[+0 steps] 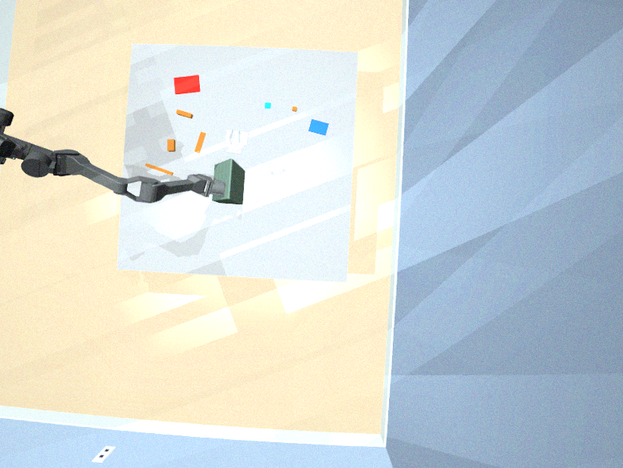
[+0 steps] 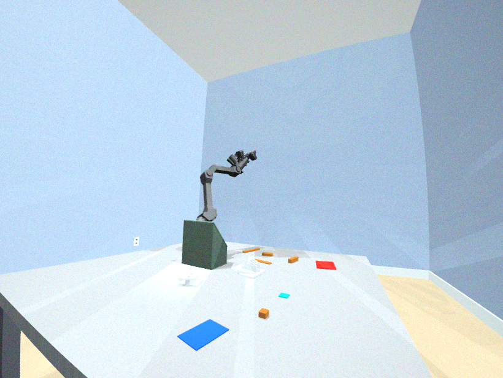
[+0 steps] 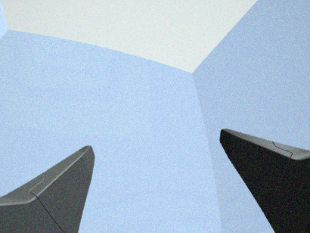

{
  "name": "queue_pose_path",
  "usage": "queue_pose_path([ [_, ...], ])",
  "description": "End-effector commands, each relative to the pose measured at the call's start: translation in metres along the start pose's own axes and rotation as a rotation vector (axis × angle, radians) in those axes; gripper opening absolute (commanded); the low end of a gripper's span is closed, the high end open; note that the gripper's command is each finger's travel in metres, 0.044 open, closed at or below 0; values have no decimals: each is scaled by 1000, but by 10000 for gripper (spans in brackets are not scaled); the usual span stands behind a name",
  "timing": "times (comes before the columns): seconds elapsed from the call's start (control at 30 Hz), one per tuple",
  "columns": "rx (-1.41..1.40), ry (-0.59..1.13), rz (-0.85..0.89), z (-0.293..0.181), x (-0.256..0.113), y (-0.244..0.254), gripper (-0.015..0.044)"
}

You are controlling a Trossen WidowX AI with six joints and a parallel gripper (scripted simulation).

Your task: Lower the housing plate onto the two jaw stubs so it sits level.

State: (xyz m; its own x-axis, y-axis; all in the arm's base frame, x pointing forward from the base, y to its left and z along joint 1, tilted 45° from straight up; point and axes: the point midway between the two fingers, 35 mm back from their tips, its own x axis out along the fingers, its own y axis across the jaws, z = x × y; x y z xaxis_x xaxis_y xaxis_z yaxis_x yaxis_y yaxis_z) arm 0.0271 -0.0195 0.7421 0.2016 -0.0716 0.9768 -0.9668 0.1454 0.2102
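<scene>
A white base with two raised, jaw-like white parts (image 1: 235,140) (image 2: 251,267) stands on the table beside the arm's green pedestal. A separate small white piece with short raised bits (image 1: 277,172) (image 2: 187,280) lies on the table on another side of the pedestal; it may be the housing plate, but glare hides its outline. The two white things are apart. My gripper (image 3: 159,144) is open and empty, the fingers wide apart with only wall and ceiling beyond them. It is high above the table and well away from both white things.
The green pedestal (image 1: 229,181) (image 2: 197,243) stands near both white things. A red plate (image 1: 186,84) (image 2: 325,265), a blue plate (image 1: 317,127) (image 2: 203,334), a cyan tile (image 1: 267,105) (image 2: 284,295) and several orange blocks lie around. An orange cube (image 1: 294,109) (image 2: 264,313) lies near the blue plate.
</scene>
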Motion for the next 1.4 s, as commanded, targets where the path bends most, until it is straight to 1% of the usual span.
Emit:
queue_pose_path([
  [0.0, -86, 80, -1, -38, -2, -7, 440],
  [0.43, -348, 289, -15, -129, -15, -45, 440],
  [0.87, -605, 503, -46, -203, -42, -108, 440],
  [1.37, -844, 686, -115, -240, -75, -187, 440],
])
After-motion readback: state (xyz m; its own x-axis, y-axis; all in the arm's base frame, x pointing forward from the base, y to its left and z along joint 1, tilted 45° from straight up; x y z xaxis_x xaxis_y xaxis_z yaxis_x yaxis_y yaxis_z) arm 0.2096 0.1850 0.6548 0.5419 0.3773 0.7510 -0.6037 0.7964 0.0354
